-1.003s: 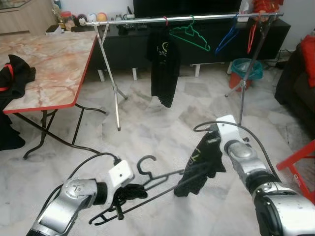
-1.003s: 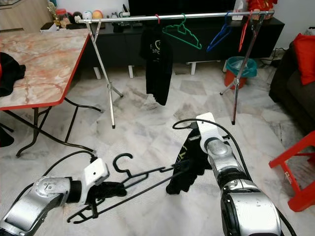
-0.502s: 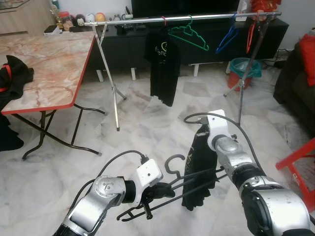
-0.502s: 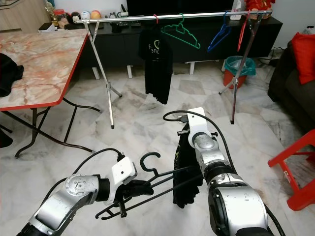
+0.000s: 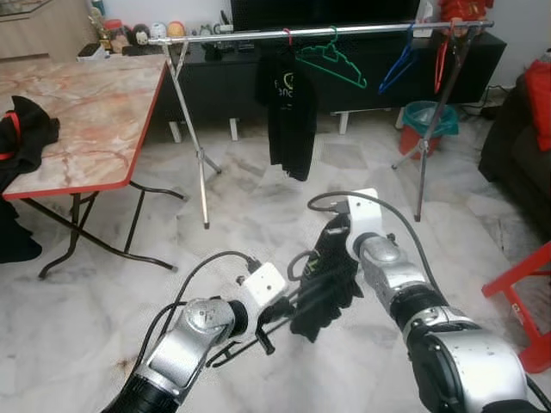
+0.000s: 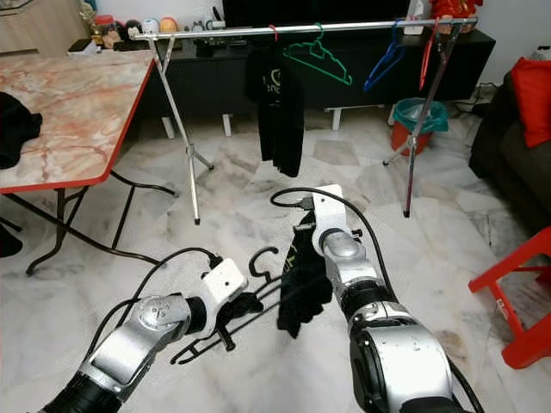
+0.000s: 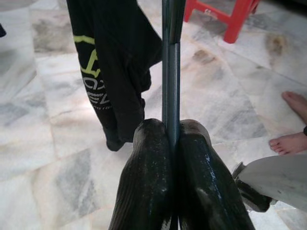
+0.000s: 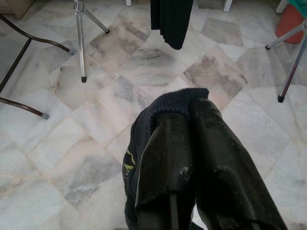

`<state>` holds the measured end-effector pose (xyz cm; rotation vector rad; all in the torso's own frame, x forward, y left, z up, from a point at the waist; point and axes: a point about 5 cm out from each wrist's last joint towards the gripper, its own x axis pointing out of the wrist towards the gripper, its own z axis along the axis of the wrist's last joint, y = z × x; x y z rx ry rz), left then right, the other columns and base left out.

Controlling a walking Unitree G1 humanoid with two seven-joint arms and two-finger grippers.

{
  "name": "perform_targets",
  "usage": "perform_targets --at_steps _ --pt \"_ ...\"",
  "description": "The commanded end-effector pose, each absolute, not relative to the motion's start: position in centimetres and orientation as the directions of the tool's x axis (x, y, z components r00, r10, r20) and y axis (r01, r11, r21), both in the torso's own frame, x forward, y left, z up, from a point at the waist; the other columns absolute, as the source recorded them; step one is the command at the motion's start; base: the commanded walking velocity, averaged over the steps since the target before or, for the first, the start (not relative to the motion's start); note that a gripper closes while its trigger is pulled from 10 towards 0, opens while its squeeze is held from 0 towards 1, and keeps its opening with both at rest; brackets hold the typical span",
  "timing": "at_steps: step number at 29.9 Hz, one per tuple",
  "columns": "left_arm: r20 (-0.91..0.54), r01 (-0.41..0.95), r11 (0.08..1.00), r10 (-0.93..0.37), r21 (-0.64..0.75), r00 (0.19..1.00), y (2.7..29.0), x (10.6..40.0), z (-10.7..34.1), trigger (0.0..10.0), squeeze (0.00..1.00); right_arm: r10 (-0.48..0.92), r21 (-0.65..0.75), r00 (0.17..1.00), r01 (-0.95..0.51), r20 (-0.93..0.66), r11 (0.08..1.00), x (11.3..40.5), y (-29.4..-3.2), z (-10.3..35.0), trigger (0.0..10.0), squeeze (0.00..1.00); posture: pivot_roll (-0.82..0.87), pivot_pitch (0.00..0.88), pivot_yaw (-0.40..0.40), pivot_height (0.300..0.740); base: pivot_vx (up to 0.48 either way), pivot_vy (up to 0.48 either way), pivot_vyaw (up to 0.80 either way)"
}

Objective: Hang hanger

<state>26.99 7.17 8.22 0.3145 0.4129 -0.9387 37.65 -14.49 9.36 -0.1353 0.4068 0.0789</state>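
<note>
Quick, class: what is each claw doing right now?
Left claw: shut on the black hanger.
Right claw: shut on the black garment.

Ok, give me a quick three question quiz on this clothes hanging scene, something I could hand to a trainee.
1. True or false: the left gripper is shut on the black hanger.
2. What does the right gripper hold: A) black garment, B) green hanger, C) red stool?
3. What hangs on the rail beside the green hanger?

Key: 1 true; 2 A; 3 a black shirt.
</note>
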Motion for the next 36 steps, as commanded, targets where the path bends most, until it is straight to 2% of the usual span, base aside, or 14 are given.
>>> perform_targets --at_steps 1,5,8,11,15,17,29,33,36 --pt "-0.494 0.816 0.57 -0.684 0.097 0.537 7.5 27.3 8.2 10.0 0.0 0.058 -0.094 0.937 -0.096 -0.345 0.991 38.5 -14.1 11.2 10.0 0.0 -0.02 0.0 0.005 0.74 0.0 0.0 0.0" --pt "-0.513 0.776 0.621 -0.634 0.109 0.579 7.7 27.8 7.7 10.0 0.0 0.056 -0.093 0.938 -0.094 -0.343 0.991 38.6 -14.1 11.2 10.0 0.0 -0.02 0.0 0.005 0.74 0.0 0.0 0.0" --pt "-0.534 0.665 0.731 -0.505 0.153 0.678 8.9 29.1 7.5 10.0 0.0 0.056 -0.095 0.938 -0.094 -0.343 0.991 38.5 -14.1 11.2 10.0 0.0 -0.02 0.0 0.005 0.74 0.0 0.0 0.0" --pt "-0.538 0.643 0.749 -0.48 0.16 0.693 9.3 29.3 7.5 10.0 0.0 0.055 -0.096 0.937 -0.093 -0.345 0.991 38.5 -14.2 11.1 10.0 0.0 -0.02 0.0 0.005 0.74 0.0 0.0 0.0" --pt "-0.535 0.509 0.836 -0.341 0.204 0.773 11.1 30.1 7.4 10.0 0.0 0.056 -0.097 0.935 -0.096 -0.35 0.991 38.4 -14.1 11.0 10.0 0.0 -0.02 0.0 0.005 0.74 0.0 0.0 0.0" --pt "-0.536 0.495 0.845 -0.327 0.204 0.779 11.3 30.2 7.5 10.0 0.0 0.056 -0.104 0.935 -0.098 -0.351 0.99 38.4 -14.1 10.9 10.0 0.0 -0.02 0.0 0.004 0.74 0.0 0.0 0.0" --pt "-0.545 0.521 0.827 -0.344 0.209 0.765 11.0 29.8 7.4 10.0 0.0 0.047 -0.121 0.931 -0.096 -0.361 0.988 38.2 -14.6 10.5 10.0 0.0 -0.02 0.0 0.002 0.74 0.0 0.0 0.0" --pt "-0.497 0.621 0.773 -0.491 0.131 0.716 9.2 29.2 8.0 10.0 0.0 0.059 -0.119 0.928 -0.11 -0.368 0.987 38.1 -14.4 10.4 10.0 0.0 -0.02 0.0 0.001 0.74 0.0 0.0 0.0" --pt "-0.488 0.667 0.738 -0.549 0.098 0.679 8.5 28.8 8.2 10.0 0.0 0.075 -0.115 0.924 -0.126 -0.375 0.985 38.0 -14.2 10.3 10.0 0.0 -0.02 0.0 -0.001 0.74 0.0 0.0 0.0"
